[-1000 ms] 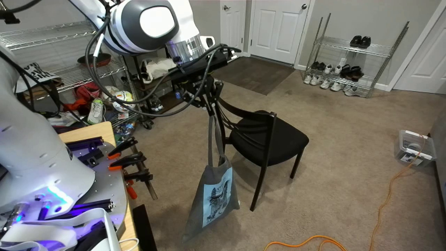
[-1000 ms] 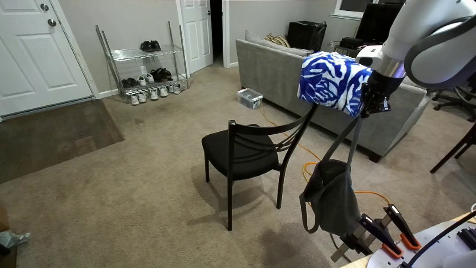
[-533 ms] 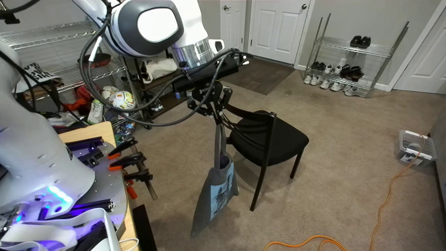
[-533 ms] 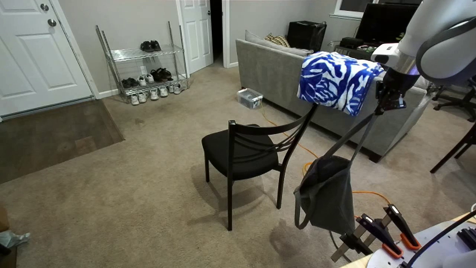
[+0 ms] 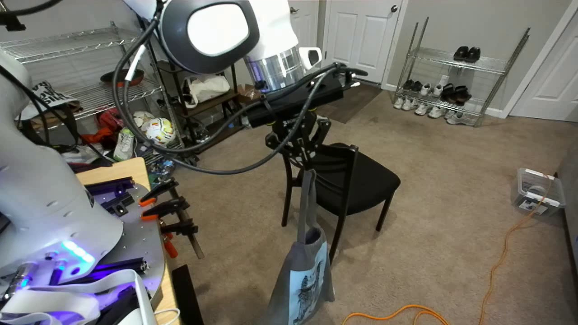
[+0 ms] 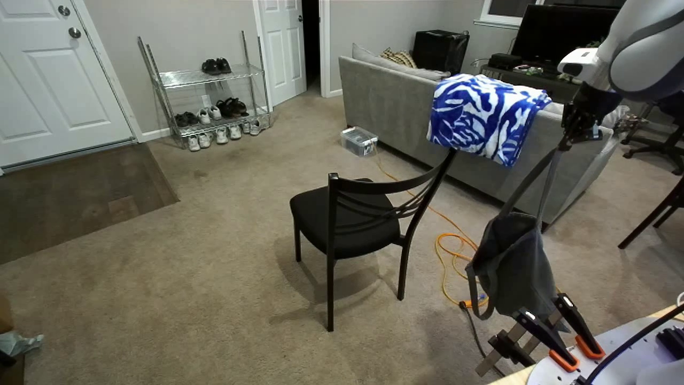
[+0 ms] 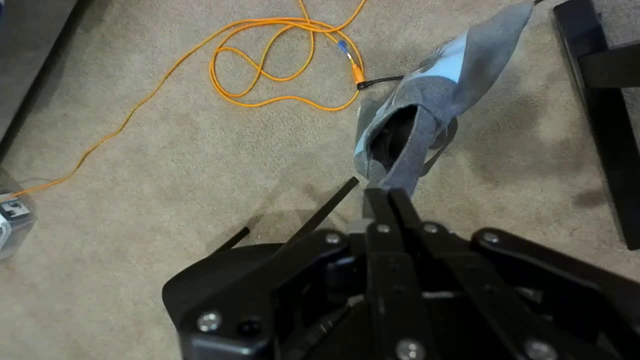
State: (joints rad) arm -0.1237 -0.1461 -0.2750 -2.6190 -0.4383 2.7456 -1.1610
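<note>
My gripper (image 5: pixel 308 166) is shut on the strap (image 5: pixel 307 203) of a grey tote bag (image 5: pixel 282 289) with a light-blue printed panel. The bag hangs below the fingertips, off the floor, its lower part tilted to one side. In the wrist view the fingers lie close together at the strap, and the bag's dark mouth (image 7: pixel 395 135) gapes just beyond them. A second strap (image 6: pixel 475 299) droops loose from the bag in an exterior view. Behind the gripper stands a black chair (image 5: pixel 361 185); in another angle the chair (image 6: pixel 347 219) is well apart from the bag.
Black-and-orange clamps (image 6: pixel 545 337) stick out from the robot's table, close to the bag's lower end in that view. An orange cord (image 7: pixel 290 97) loops over the carpet. A grey sofa (image 6: pixel 390 96) carries a blue-and-white towel (image 6: pixel 481 117). A shoe rack (image 5: pixel 451 63) stands by the wall.
The arm has moved rightward in both exterior views, slightly lower in one and higher in the other, carrying the swinging bag along. The grip on the strap is unchanged; the chair has not moved.
</note>
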